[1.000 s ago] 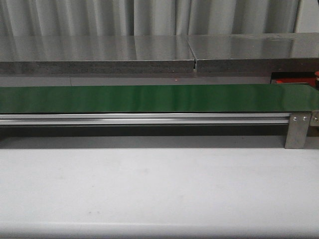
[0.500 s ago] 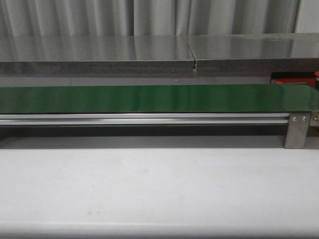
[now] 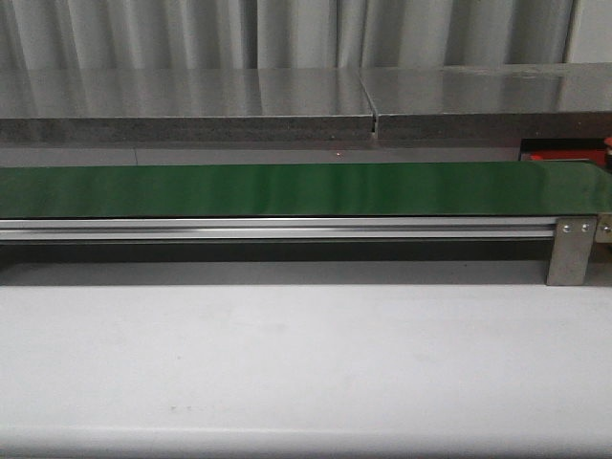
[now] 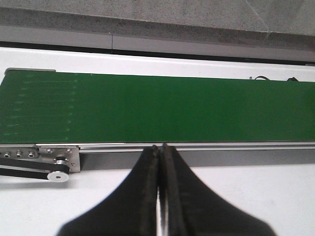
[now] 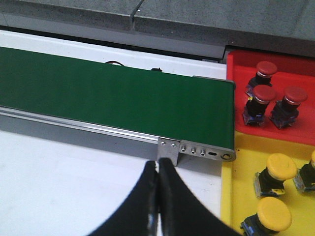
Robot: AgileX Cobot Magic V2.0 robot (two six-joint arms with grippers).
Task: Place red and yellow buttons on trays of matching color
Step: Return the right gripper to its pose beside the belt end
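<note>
In the right wrist view a red tray (image 5: pixel 236 66) holds three red buttons (image 5: pixel 264 94), and a yellow tray (image 5: pixel 236 196) beside it holds three yellow buttons (image 5: pixel 280 166). Both trays sit past the end of the green conveyor belt (image 5: pixel 113 96). The belt carries no button in any view. My right gripper (image 5: pixel 158 164) is shut and empty over the white table, near the belt's end bracket. My left gripper (image 4: pixel 159 148) is shut and empty, just in front of the belt (image 4: pixel 157 105). Neither gripper shows in the front view; a sliver of the red tray (image 3: pixel 564 153) shows at far right.
The green belt (image 3: pixel 306 188) runs across the front view on an aluminium rail (image 3: pixel 277 228) with a metal leg bracket (image 3: pixel 572 251) at the right. A grey ledge (image 3: pixel 191 105) stands behind it. The belt's drive pulley (image 4: pixel 54 176) shows in the left wrist view.
</note>
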